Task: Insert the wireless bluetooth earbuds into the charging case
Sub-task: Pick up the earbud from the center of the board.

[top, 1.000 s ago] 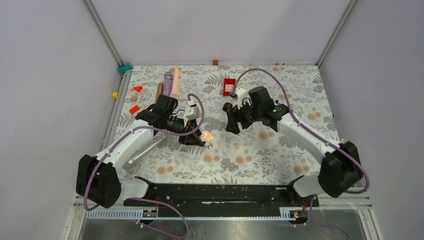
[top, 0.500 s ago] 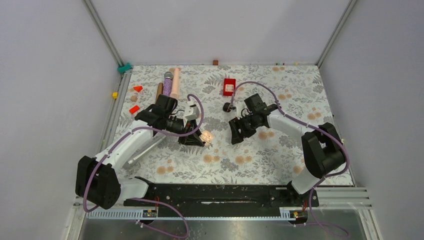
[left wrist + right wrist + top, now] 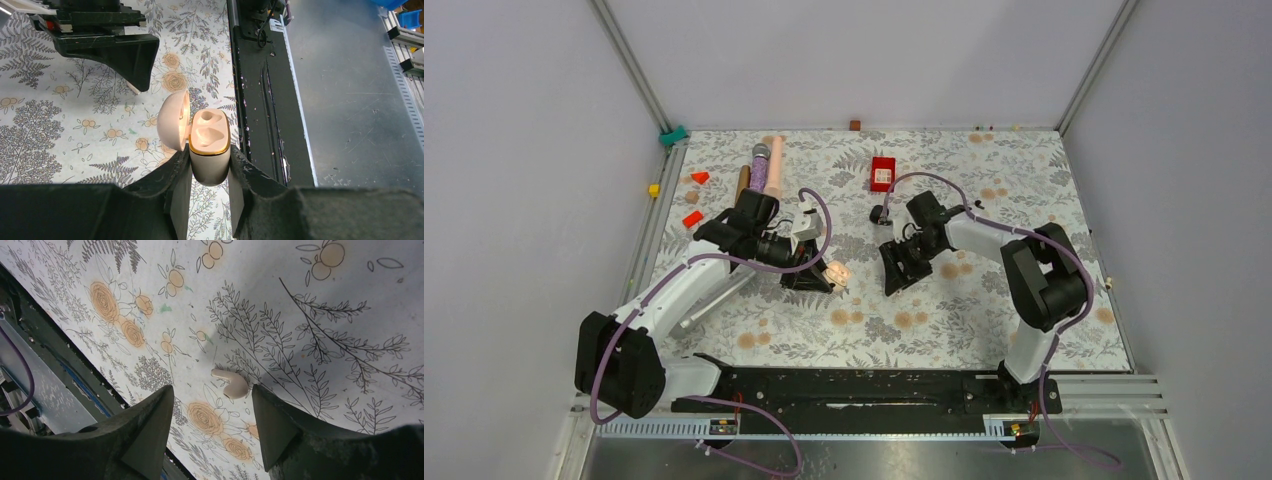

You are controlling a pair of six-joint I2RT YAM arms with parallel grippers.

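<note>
Your left gripper is squeezing the white charging case by its two sides. Its lid is hanging open to one side, and both little holes inside are showing empty.

Your right gripper is hanging just over the table with its jaws partly open and nothing in them. One whitish earbud is lying on the flowery cloth between the two fingers. It is a bit nearer one finger, and neither finger is touching it yet.

The step you are doing, I think, is picking this earbud up. Try going down slowly until the fingertips are almost brushing the cloth, with the bud right in the middle. Then be closing gently, because such a small, smooth thing is likely to pop out or roll away. While you are doing that, be holding the case steady with its lid open.
</note>
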